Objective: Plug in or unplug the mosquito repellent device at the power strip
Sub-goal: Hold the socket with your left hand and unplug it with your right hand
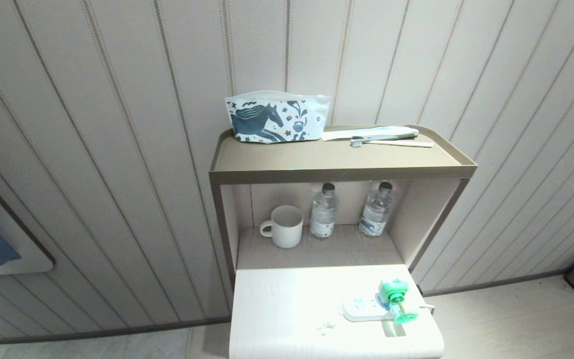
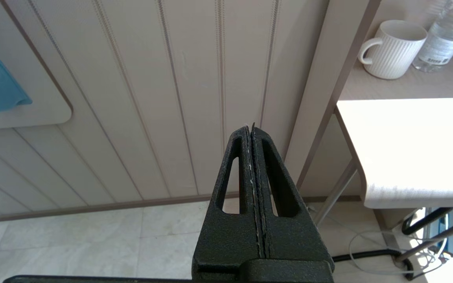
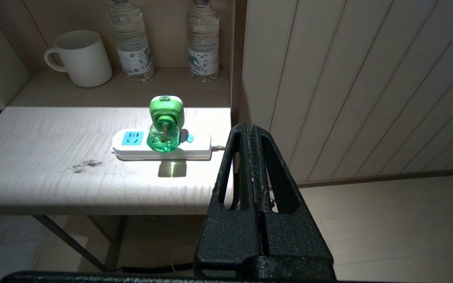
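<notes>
The mosquito repellent device [image 1: 394, 298], white with a green top and a green liquid bottle, stands plugged into the middle of the white power strip [image 1: 361, 309] on the low white table [image 1: 287, 309]. In the right wrist view the device [image 3: 165, 125] sits on the strip [image 3: 132, 147], whose end socket shows light blue. My right gripper [image 3: 249, 126] hangs shut and empty off the table's right edge, apart from the device. Off the table's left side, my left gripper [image 2: 251, 126] is shut and empty. Neither arm shows in the head view.
A white mug [image 1: 284, 226] and two clear water bottles [image 1: 324, 211] stand on the shelf behind the table. On the top shelf [image 1: 337, 164] lie a printed pouch [image 1: 274, 117] and a toothbrush [image 1: 391, 142]. Cables [image 2: 372, 251] trail on the floor.
</notes>
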Tool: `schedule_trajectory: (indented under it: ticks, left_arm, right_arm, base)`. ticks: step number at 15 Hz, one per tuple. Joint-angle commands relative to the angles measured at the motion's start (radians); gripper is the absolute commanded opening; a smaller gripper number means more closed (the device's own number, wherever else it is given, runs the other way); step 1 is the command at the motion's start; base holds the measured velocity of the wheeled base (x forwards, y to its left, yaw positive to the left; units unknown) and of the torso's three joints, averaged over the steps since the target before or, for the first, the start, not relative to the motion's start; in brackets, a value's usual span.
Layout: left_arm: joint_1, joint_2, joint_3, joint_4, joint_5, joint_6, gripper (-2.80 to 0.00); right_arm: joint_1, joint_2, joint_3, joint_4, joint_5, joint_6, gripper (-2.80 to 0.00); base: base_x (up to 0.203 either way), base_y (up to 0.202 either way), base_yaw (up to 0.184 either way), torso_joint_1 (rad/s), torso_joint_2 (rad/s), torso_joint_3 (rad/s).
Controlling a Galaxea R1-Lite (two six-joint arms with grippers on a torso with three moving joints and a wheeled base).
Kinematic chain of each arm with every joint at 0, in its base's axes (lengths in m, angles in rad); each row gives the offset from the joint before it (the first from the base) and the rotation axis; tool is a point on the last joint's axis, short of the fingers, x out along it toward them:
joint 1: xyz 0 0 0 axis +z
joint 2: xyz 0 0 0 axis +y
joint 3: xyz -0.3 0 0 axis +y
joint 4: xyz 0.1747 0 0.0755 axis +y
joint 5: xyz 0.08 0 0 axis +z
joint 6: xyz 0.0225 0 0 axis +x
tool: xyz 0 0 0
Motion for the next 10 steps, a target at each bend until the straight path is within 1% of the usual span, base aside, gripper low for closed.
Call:
schedule_trajectory:
  ticks: [1, 10]
  left_arm:
    - [0.000, -0.001, 0.000, 0.000, 0.000, 0.000, -2.80]
    - [0.000, 0.001, 0.000, 0.000, 0.000, 0.000, -2.80]
  right_arm:
    - [0.000, -0.008, 0.001, 0.001, -0.001, 0.002, -2.80]
    - [0.000, -0.007, 0.001, 0.001, -0.001, 0.000, -2.80]
  base:
    - [0.000, 0.000, 0.000, 0.000, 0.00, 0.000]
    - [0.000, 0.000, 0.000, 0.000, 0.00, 0.000]
